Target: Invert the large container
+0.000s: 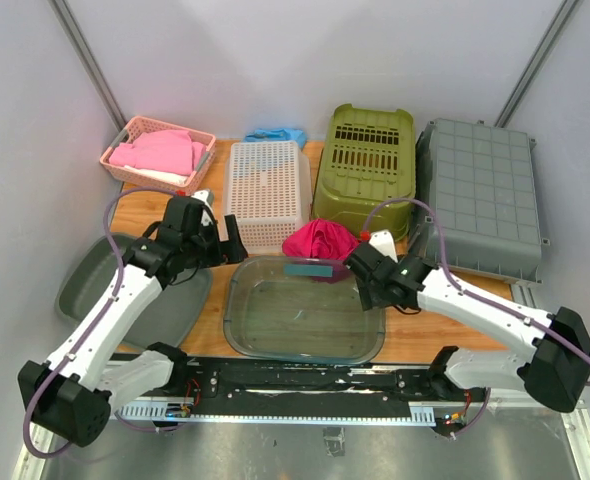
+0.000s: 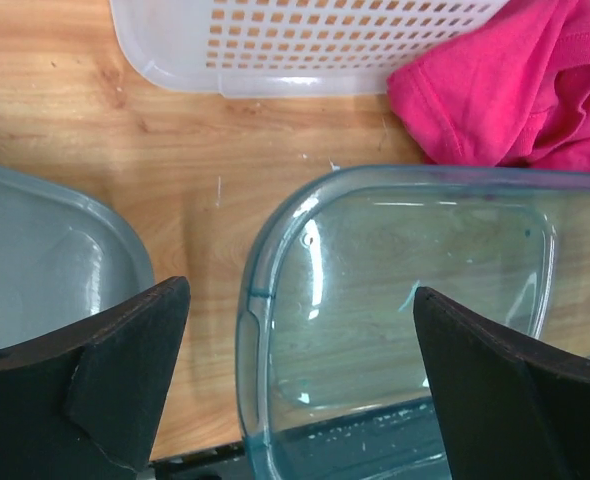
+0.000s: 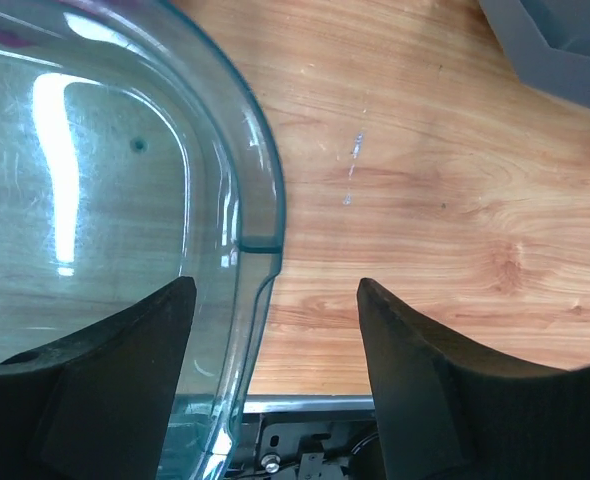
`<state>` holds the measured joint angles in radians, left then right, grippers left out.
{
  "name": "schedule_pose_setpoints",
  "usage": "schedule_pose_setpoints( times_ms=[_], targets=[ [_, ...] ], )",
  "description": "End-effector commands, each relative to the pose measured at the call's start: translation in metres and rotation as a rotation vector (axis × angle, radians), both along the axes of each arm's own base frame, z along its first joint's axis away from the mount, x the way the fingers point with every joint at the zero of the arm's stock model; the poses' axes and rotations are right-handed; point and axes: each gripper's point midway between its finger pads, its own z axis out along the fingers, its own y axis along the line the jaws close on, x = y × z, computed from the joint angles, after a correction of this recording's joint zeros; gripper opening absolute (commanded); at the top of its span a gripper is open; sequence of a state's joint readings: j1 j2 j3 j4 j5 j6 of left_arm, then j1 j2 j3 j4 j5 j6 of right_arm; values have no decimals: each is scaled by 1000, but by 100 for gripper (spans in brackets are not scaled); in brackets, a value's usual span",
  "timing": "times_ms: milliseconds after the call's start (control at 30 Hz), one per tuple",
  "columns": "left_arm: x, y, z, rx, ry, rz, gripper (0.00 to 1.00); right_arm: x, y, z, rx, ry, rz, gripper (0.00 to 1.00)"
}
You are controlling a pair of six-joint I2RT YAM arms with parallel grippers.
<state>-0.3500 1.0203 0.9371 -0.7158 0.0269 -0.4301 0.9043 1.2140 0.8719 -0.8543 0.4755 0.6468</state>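
The large clear container (image 1: 305, 315) sits right way up on the wooden table near the front edge. My left gripper (image 1: 232, 245) is open at its far left corner. In the left wrist view the gripper (image 2: 300, 300) straddles the container's left rim (image 2: 250, 300), one finger outside and one over the inside, touching nothing. My right gripper (image 1: 363, 280) is open at the container's right side. In the right wrist view the gripper (image 3: 275, 290) straddles the right rim (image 3: 260, 250), with its jaws apart.
A grey lid (image 1: 85, 280) lies left of the container. A white perforated basket (image 1: 267, 190), a crumpled pink cloth (image 1: 320, 240), an olive basket (image 1: 367, 165) and a grey crate (image 1: 480, 195) stand behind. A pink basket (image 1: 155, 152) is far left.
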Motion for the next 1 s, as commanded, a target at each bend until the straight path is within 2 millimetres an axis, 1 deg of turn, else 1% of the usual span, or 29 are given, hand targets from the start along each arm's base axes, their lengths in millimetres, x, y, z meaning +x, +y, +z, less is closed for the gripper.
schedule_pose_setpoints(
  times_ms=[0, 100, 167, 200, 267, 300, 400, 467, 533, 567, 600, 667, 700, 733, 800, 867, 900, 967],
  targets=[
    [-9, -18, 14, -66, -12, -6, 97, -11, 2, -4, 168, 82, -56, 68],
    [-20, -48, 20, -93, -3, -58, 97, -17, 15, -7, 376, 118, -66, 68],
    [-32, -71, 19, -95, 10, -95, 97, -20, 23, -9, 494, 128, -79, 68],
    [-34, -76, 18, -97, 19, -93, 97, -22, 25, -9, 536, 132, -85, 68],
    [-36, -82, 16, -114, 33, -79, 96, -26, 31, -9, 599, 147, -91, 68],
    [-35, -83, 16, -116, 38, -72, 97, -28, 37, -8, 640, 157, -88, 68],
    [-37, -85, 16, -132, 48, -70, 96, -33, 68, -5, 804, 214, -44, 68],
    [-39, -89, 20, -152, 51, -76, 96, -31, 91, 4, 915, 242, 0, 67],
    [-41, -92, 21, -164, 56, -73, 96, -27, 108, 15, 985, 260, 39, 66],
    [-42, -93, 20, -167, 59, -72, 96, -24, 113, 19, 999, 264, 62, 66],
    [-45, -96, 18, -164, 67, -74, 97, -20, 114, 24, 987, 257, 72, 66],
    [-50, -106, 13, -157, 85, -89, 99, -12, 102, 28, 889, 213, 91, 66],
    [-54, -112, 9, -148, 92, -98, 99, -5, 90, 31, 824, 173, 73, 67],
    [-58, -119, 5, -141, 97, -106, 99, 1, 72, 32, 748, 132, 35, 68],
    [-67, -136, -2, -139, 103, -131, 99, 14, 38, 41, 630, 39, -41, 69],
    [-70, -154, -6, -147, 101, -147, 99, 26, -2, 51, 515, -65, -148, 70],
    [-71, -165, -6, -156, 94, -156, 99, 30, -26, 55, 454, -105, -215, 70],
    [-71, -187, -4, -179, 79, -159, 99, 37, -56, 66, 418, -162, -314, 70]
  ],
)
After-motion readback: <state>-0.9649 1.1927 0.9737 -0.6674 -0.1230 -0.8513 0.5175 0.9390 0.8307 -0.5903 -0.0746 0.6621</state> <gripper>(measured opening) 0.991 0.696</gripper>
